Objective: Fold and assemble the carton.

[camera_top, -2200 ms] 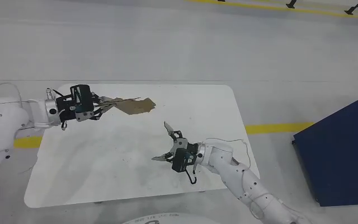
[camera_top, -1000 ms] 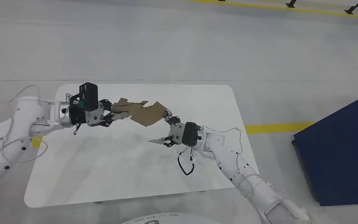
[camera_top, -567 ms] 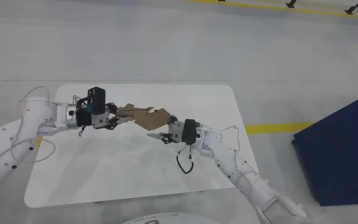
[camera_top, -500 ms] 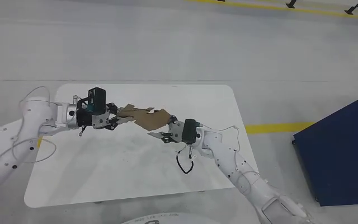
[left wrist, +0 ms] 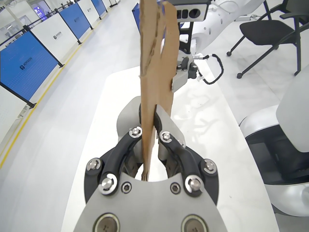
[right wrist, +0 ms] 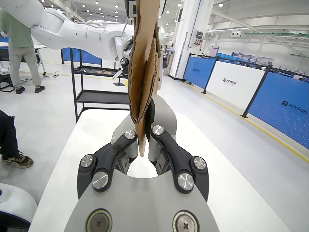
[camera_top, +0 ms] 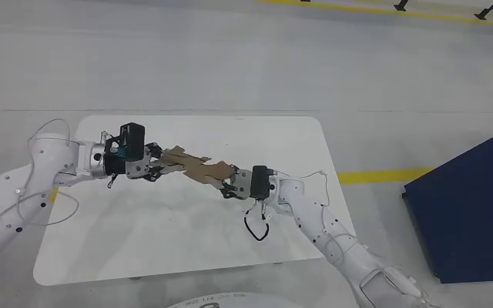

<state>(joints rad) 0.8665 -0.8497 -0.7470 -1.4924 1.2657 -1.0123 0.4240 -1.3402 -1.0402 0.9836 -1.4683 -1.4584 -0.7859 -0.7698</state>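
Fingers of the left gripper (left wrist: 147,115) are clamped on one end of the flattened brown carton (camera_top: 192,166), and fingers of the right gripper (right wrist: 144,124) are clamped on the opposite end. The carton spans between both grippers, above the white table (camera_top: 154,239).

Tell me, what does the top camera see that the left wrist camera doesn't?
Top view: the full outline of the white table, with both arms stretched in from opposite sides. Left wrist view: a black chair and blue panels in the room, and the left claw pinching the carton up close. Both: the brown carton held between the left claw and the right claw.
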